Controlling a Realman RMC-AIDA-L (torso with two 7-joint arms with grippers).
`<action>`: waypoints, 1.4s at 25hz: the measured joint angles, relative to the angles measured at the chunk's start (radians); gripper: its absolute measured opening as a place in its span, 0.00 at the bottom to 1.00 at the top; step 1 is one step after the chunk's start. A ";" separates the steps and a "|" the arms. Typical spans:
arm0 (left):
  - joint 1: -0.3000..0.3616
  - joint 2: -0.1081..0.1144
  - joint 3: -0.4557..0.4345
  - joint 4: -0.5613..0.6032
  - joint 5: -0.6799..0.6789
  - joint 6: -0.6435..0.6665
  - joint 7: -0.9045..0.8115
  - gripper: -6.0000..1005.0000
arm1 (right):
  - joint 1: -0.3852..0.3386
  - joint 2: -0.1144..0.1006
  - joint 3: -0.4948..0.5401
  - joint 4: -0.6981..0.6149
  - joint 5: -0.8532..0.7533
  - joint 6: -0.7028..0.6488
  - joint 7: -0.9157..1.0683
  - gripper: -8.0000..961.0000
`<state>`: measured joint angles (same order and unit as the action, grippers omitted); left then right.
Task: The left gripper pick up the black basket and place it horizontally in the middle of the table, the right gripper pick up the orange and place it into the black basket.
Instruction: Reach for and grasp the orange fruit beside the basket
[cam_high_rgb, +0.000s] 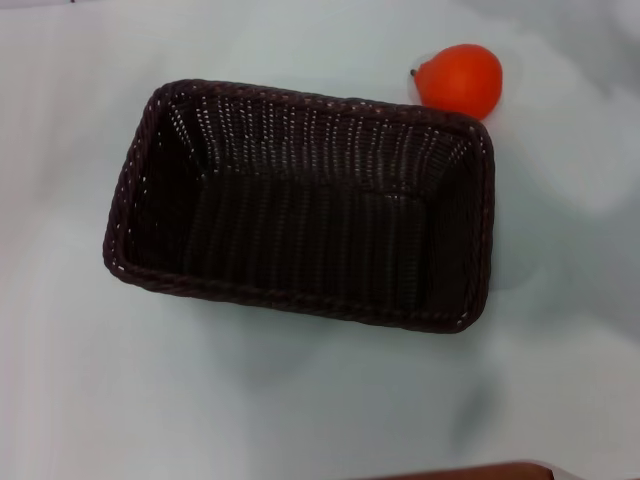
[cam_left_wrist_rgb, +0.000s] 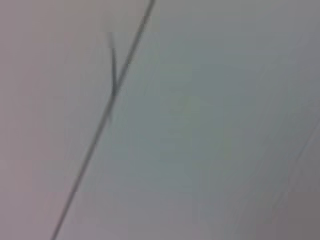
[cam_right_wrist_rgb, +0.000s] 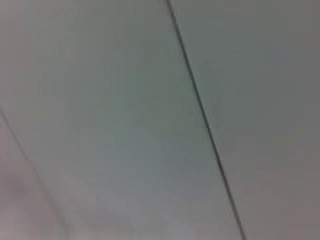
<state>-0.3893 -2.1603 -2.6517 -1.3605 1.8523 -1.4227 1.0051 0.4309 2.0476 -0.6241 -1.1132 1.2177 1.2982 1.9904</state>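
The black basket (cam_high_rgb: 300, 205), a large dark woven rectangle with a braided rim, lies with its long side across the middle of the table (cam_high_rgb: 300, 400) in the head view, and it is empty. The orange (cam_high_rgb: 460, 80) lies on the table just behind the basket's far right corner, touching or almost touching the rim, with its dark stem pointing left. Neither gripper shows in any view. Both wrist views show only a pale surface crossed by a thin dark line.
A reddish-brown edge (cam_high_rgb: 470, 472) shows at the bottom of the head view. Bare table surrounds the basket on the left, the right and the near side.
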 joint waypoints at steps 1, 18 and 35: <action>0.026 -0.001 -0.004 0.021 -0.069 0.007 0.048 0.92 | 0.017 -0.006 0.000 -0.064 -0.098 0.049 0.103 0.94; 0.185 -0.003 -0.009 0.274 -0.456 -0.095 0.319 0.90 | 0.404 0.011 -0.097 0.091 -0.908 0.125 0.595 0.74; 0.171 -0.003 -0.005 0.344 -0.467 -0.111 0.320 0.90 | 0.411 0.033 -0.170 0.310 -0.863 -0.222 0.586 0.91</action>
<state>-0.2184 -2.1630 -2.6563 -1.0170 1.3848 -1.5338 1.3250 0.8416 2.0808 -0.7946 -0.8032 0.3548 1.0763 2.5766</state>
